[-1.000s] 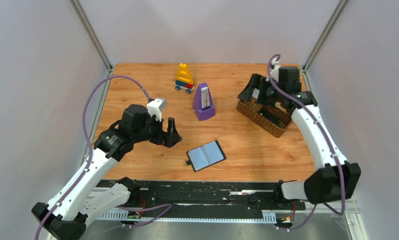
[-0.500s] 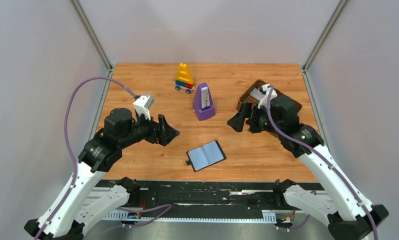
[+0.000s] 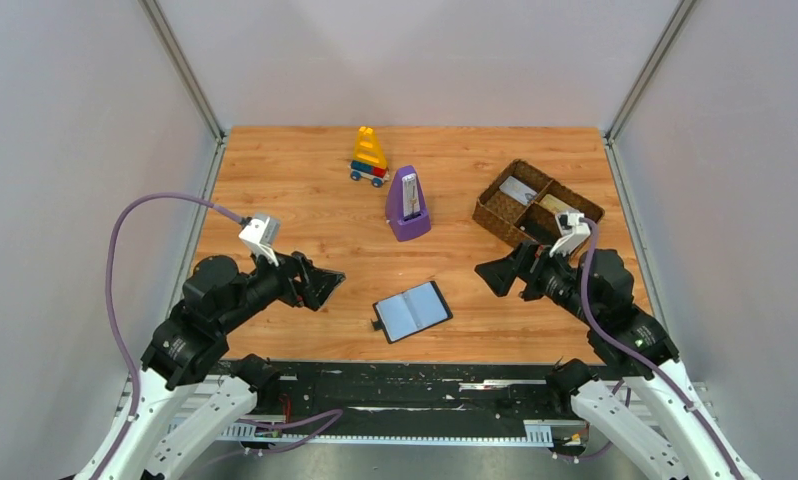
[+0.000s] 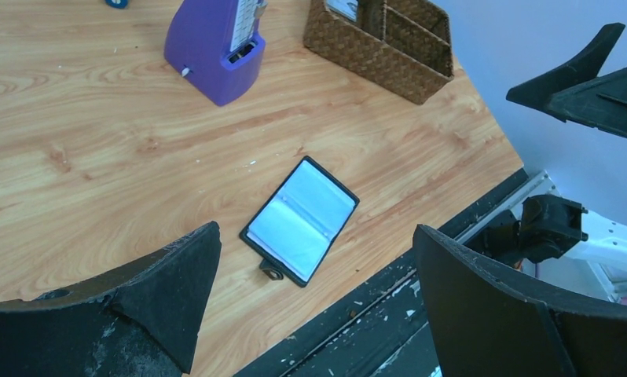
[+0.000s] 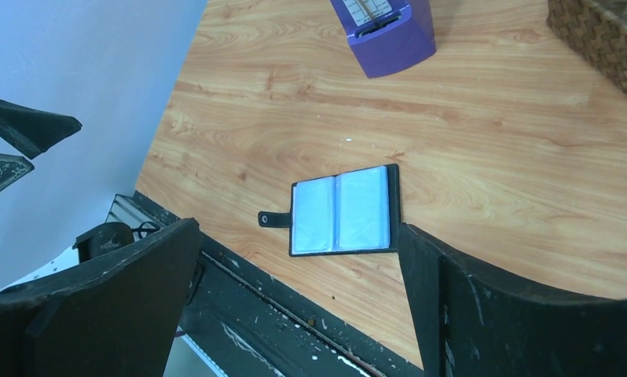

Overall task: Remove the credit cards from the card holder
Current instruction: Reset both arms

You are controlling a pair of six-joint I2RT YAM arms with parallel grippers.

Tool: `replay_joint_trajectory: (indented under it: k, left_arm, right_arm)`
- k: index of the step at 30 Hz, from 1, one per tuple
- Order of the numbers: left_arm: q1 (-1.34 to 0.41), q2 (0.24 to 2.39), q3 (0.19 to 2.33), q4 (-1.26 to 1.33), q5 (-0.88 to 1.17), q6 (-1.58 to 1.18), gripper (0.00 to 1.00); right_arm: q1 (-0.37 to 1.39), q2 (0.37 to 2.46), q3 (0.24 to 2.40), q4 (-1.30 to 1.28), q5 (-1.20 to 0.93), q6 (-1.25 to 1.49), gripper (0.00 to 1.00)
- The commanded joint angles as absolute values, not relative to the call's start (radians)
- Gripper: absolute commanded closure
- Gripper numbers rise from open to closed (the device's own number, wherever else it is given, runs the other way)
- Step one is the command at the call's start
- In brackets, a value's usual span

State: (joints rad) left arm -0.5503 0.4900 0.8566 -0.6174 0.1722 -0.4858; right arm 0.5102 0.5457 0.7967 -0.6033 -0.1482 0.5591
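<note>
Card holder (image 3: 412, 311) unmoved, open; left end effector (image 3: 325, 287) and right end effector (image 3: 491, 279) spread, empty, withdrawn.

One fixed camera overhead, one riding each wrist.

The top external camera hangs above and behind the arm bases, looking down and forward over the whole wooden table (image 3: 305, 180) from well back. The left wrist camera peers out between the spread fingers (image 4: 137, 306) of the left gripper (image 4: 317, 232), well above the boards, facing right across the near edge. The right wrist camera looks out through the right gripper (image 5: 298, 226) the same way, facing left. All three share the open card holder (image 3: 412, 311), the purple metronome (image 3: 407, 205) and at least a corner of the woven tray (image 3: 497, 225).
</note>
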Motion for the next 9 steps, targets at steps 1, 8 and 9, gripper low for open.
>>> replay_joint_trajectory:
  k: [1, 8, 9]
  left_arm:
    - [-0.553, 0.456, 0.841, -0.601, 0.135, -0.500, 0.00]
    - [-0.554, 0.442, 0.849, -0.634, 0.100, -0.498, 0.00]
    - [-0.554, 0.440, 0.850, -0.636, 0.097, -0.493, 0.00]
  right_arm:
    - [0.514, 0.526, 0.775, -0.551, -0.195, 0.589, 0.00]
    - [0.514, 0.521, 0.770, -0.551, -0.188, 0.592, 0.00]
    - [0.514, 0.521, 0.771, -0.552, -0.186, 0.591, 0.00]
